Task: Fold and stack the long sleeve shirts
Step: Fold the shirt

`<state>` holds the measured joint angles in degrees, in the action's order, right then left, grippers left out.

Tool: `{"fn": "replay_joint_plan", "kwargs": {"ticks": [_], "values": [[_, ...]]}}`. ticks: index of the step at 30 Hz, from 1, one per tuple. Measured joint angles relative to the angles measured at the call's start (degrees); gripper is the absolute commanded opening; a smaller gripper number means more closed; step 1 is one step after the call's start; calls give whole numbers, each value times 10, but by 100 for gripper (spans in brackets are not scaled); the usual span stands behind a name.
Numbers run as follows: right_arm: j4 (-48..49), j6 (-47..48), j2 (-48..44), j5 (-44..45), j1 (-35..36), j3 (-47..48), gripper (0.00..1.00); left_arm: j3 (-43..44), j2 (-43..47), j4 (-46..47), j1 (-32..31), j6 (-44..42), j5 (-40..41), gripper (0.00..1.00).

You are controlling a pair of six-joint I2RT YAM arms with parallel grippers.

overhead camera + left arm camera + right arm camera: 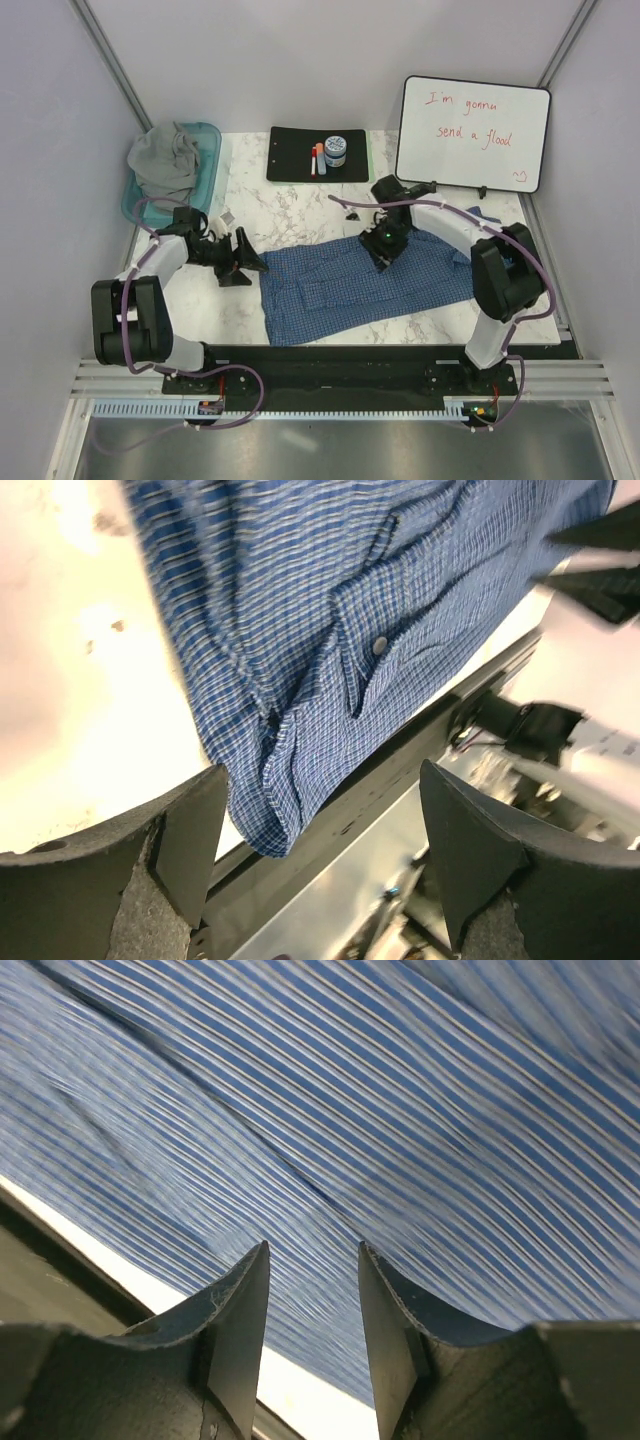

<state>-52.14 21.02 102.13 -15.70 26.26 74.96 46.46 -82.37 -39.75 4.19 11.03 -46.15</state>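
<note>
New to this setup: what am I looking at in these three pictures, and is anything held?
Two robot arms are bolted at the near edge of a table. The overhead picture looks down on them; the other two come from cameras on their wrists. A blue checked shirt lies spread out; a grey shirt sits in a teal tub. The left end effector is open beside the shirt's edge; the right end effector is over it, jaws apart. Neither holds anything.

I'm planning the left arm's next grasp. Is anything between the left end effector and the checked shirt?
Nothing visible does. In the left wrist view the checked shirt's corner lies right ahead of the open left end effector, with nothing in front of it.
</note>
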Motion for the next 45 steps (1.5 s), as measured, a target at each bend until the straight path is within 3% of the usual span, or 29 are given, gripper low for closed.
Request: {"fn": "replay_joint_plan", "kwargs": {"ticks": [8,14,21,30,39,45], "values": [[78,-80,104,-50,99,29,47,-24,15,11,19,47,15,79],[95,-140,163,-71,103,107,47,-21,-7,11,22,59,56,78],[114,-159,180,-75,103,134,49,-18,-35,27,24,60,86,82],[122,-174,166,-122,108,134,49,35,-100,29,73,34,84,83],[129,-187,175,-152,122,148,47,17,-110,54,73,30,96,80],[145,-191,210,-158,126,162,46,-15,-106,94,72,32,56,78]]}}
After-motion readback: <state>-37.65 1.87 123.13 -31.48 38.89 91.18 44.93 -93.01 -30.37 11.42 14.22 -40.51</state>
